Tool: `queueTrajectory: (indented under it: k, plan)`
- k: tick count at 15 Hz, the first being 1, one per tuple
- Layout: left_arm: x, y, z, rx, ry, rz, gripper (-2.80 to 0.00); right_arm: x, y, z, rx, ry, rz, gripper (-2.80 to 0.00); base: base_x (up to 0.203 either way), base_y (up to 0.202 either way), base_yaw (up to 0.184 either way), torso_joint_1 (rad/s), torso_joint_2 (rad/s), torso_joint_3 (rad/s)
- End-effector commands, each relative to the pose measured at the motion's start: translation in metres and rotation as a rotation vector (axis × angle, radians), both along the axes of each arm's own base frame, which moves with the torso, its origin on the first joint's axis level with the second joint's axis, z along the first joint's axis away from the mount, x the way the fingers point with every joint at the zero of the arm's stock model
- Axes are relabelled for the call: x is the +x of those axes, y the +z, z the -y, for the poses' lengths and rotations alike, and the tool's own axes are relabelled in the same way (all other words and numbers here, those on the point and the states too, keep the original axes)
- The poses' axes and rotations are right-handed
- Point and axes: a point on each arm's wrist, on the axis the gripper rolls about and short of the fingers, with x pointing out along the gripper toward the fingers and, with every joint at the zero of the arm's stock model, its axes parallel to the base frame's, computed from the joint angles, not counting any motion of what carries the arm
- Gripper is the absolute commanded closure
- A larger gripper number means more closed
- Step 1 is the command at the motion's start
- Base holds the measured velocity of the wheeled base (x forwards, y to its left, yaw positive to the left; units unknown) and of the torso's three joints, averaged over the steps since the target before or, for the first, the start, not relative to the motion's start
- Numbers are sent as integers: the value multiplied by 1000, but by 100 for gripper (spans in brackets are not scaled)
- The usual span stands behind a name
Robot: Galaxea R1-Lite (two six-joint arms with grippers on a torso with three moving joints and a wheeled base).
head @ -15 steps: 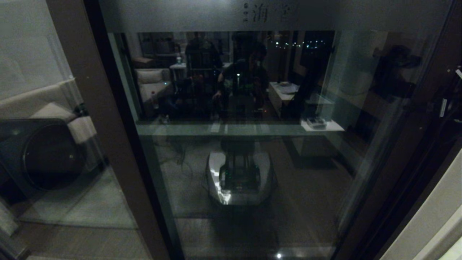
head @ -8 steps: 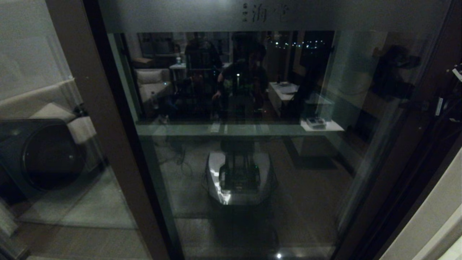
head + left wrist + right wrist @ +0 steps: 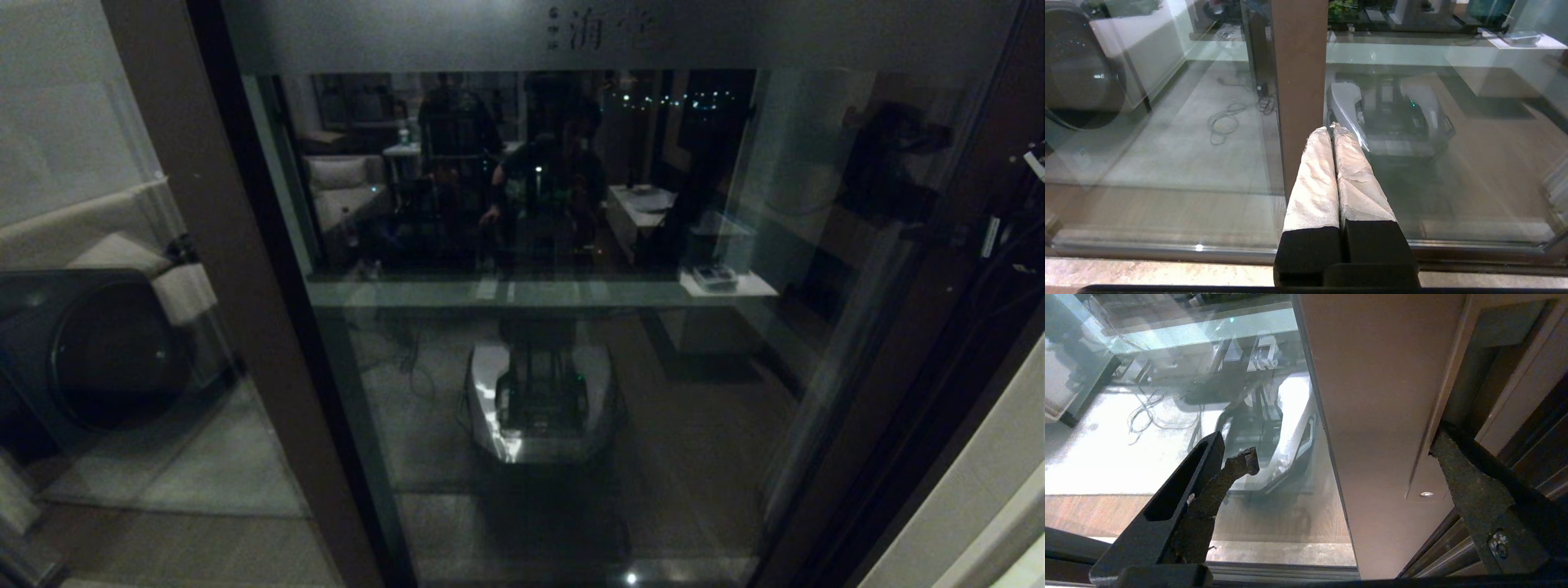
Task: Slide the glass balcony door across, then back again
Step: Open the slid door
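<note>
The glass balcony door [image 3: 571,367] fills the head view, with a frosted band [image 3: 490,33] across its top and dark brown stiles on both sides. My right gripper [image 3: 1345,449] is open and straddles the door's right stile [image 3: 1380,396]. One finger [image 3: 1237,461] is over the glass and the other finger [image 3: 1457,469] sits at the stile's outer edge by a dark groove. My left gripper [image 3: 1331,128] is shut on nothing, and its taped fingertips hover just in front of the left brown stile [image 3: 1298,61]. Only part of the right arm [image 3: 1016,220] shows at the head view's far right edge.
Behind the glass panel on the left stands a round dark appliance [image 3: 90,351] beside a pale sofa [image 3: 122,245]. A pale wall edge [image 3: 980,490] lies at the lower right beside the door frame. The floor track [image 3: 1167,249] runs along the bottom of the glass.
The right arm at the head view's far right edge has shifted slightly up and inward. The door frame and the reflections in the glass have barely moved.
</note>
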Motion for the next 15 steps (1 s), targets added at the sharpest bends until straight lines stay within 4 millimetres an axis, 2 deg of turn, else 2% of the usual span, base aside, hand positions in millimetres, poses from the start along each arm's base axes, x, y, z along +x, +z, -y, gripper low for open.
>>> queueTrajectory:
  k: [1,15]
  plan:
    - [0,0,0,0,0,0,0,0,0,-2,2,11,-1,-280,0,0,0,0,0,0]
    - [0,0,0,0,0,0,0,-3,1,-12,8,29,-5,-280,0,0,0,0,0,0]
